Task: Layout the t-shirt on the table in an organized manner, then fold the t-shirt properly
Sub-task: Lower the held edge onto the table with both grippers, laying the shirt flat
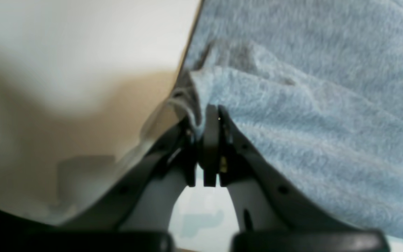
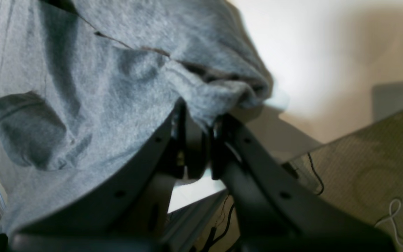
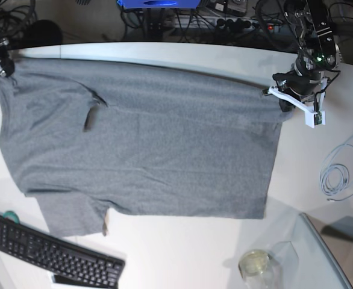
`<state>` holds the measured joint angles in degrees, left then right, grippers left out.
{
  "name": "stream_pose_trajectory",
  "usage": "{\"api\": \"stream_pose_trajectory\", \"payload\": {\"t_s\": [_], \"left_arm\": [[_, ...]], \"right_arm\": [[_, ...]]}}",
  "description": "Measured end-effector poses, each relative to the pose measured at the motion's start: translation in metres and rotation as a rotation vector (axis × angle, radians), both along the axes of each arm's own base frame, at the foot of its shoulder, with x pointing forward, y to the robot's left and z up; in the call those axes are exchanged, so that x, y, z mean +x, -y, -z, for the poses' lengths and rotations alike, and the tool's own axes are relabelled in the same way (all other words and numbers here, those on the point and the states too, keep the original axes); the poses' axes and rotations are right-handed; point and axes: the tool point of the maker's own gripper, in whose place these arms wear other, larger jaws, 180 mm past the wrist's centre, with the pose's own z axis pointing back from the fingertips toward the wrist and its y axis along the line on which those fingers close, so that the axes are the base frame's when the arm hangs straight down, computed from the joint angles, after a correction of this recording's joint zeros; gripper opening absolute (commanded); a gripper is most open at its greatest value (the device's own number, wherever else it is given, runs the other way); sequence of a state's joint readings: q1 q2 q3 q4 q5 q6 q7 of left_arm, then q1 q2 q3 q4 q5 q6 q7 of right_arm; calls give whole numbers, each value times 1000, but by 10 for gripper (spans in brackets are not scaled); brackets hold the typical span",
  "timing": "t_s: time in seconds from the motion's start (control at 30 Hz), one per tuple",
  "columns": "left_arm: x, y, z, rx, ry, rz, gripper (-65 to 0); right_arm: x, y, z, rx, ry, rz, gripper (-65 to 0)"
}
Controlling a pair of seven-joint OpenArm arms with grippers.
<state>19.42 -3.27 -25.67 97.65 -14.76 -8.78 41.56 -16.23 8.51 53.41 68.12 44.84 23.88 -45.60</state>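
mostly laid out — no fold yet.
the t-shirt (image 3: 146,144) lies spread on the table (image 3: 182,259); left gripper (image 1: 206,117) and right gripper (image 2: 198,122) fingers each pinch a far-edge corner — one sleeve looks bunched.

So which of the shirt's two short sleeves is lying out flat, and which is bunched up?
On the heather-grey cotton t-shirt, the sleeve nearest the black keyboard lies flat. The far sleeve, nearer the right gripper, is crumpled inward over the body.
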Motion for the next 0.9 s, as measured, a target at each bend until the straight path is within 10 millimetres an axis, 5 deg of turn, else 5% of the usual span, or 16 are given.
{"api": "stream_pose_trajectory", "payload": {"t_s": [0.33,0.8,0.9], "left_arm": [[-28,-3,31,-25,-101,-29,-650],[-40,3,37,-46,-122,-47,-650],[-49,-9,37,-64,-114,-136,-532]], "right_arm": [[-13,-3,4,4,-18,8,-621],[-20,-2,5,0,-33,9,-599],[-20,-3,5,0,-33,8,-491]]}}
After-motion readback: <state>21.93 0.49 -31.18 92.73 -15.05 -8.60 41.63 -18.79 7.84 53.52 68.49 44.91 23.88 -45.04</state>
